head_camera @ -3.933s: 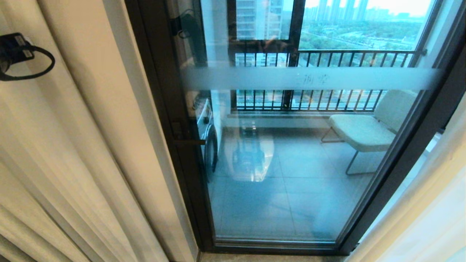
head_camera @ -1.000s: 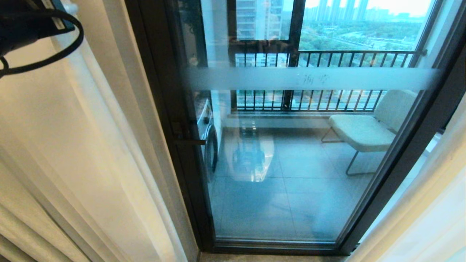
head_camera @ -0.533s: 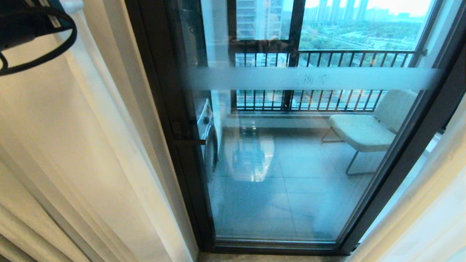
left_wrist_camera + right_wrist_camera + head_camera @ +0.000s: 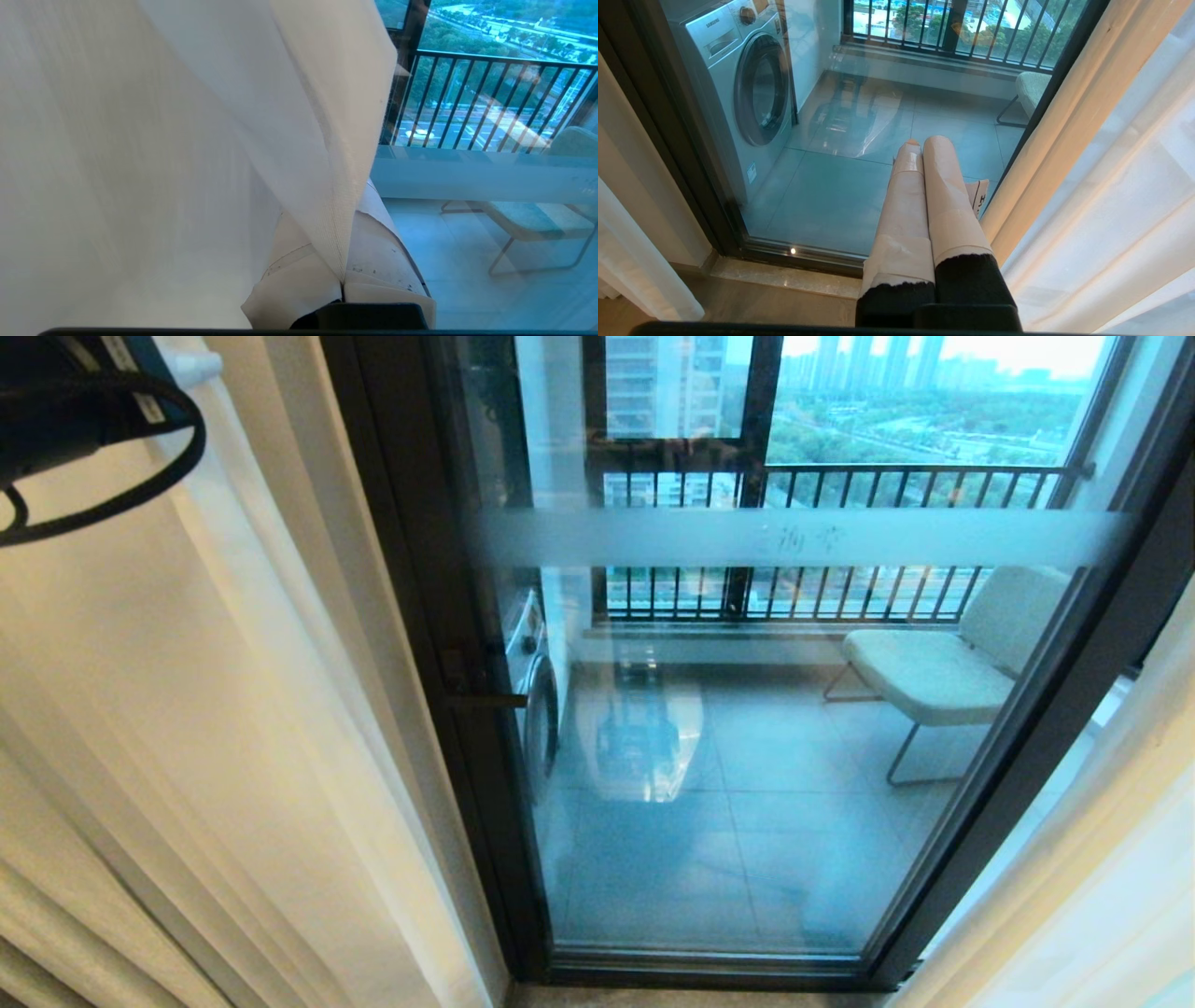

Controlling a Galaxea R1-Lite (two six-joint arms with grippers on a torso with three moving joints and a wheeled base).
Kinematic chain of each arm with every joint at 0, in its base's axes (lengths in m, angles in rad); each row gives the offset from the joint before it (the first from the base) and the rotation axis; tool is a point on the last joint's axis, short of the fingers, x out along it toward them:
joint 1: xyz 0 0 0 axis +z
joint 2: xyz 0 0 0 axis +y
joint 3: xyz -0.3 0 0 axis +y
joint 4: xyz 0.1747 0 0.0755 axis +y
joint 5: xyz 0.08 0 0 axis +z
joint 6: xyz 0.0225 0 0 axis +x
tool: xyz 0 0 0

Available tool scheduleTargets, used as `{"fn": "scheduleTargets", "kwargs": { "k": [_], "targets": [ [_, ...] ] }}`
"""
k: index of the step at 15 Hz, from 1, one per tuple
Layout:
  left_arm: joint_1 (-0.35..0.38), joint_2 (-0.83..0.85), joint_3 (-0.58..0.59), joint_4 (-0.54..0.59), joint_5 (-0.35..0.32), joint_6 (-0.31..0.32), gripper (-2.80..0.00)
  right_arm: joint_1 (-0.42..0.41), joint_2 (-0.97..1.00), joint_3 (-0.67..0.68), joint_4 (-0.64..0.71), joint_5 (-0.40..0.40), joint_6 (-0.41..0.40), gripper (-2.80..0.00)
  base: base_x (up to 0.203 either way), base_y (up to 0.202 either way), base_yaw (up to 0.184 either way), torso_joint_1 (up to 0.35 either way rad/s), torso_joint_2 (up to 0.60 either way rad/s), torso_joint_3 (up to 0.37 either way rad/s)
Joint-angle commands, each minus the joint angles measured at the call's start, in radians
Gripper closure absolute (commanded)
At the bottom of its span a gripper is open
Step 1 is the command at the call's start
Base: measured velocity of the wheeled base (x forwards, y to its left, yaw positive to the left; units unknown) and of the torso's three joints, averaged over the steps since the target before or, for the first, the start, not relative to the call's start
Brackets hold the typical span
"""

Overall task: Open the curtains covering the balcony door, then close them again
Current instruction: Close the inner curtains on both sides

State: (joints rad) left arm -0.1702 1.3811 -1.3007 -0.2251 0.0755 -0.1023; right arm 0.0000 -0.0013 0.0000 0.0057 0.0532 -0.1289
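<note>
1. Curtains hang drawn aside at both edges of the balcony door.
2. Left gripper, raised, pinches the left curtain's edge.
3. Right gripper pressed together, empty, beside the right curtain.

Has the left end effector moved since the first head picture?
Yes. The left end effector, shut on the curtain, has gone up and rightward toward the dark door frame.
</note>
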Motion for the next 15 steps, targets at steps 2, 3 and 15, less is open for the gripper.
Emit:
{"fn": "scheduleTargets", "kwargs": {
  "k": [2,3,15],
  "targets": [
    [0.0,0.001,0.006,-0.002,0.001,0.001,0.0,0.001,0.001,0.0,0.0,0.0,-0.001,0.0,0.0,0.0,0.0,0.0,0.0,0.0],
    [0.0,0.001,0.006,-0.002,0.001,0.001,0.0,0.002,0.001,0.0,0.0,0.0,-0.001,0.0,0.0,0.0,0.0,0.0,0.0,0.0],
    [0.0,0.0,0.008,-0.002,0.001,0.004,0.0,0.001,0.001,0.0,0.0,0.0,-0.001,0.0,0.0,-0.095,0.0,0.001,0.0,0.001]
  ]
}}
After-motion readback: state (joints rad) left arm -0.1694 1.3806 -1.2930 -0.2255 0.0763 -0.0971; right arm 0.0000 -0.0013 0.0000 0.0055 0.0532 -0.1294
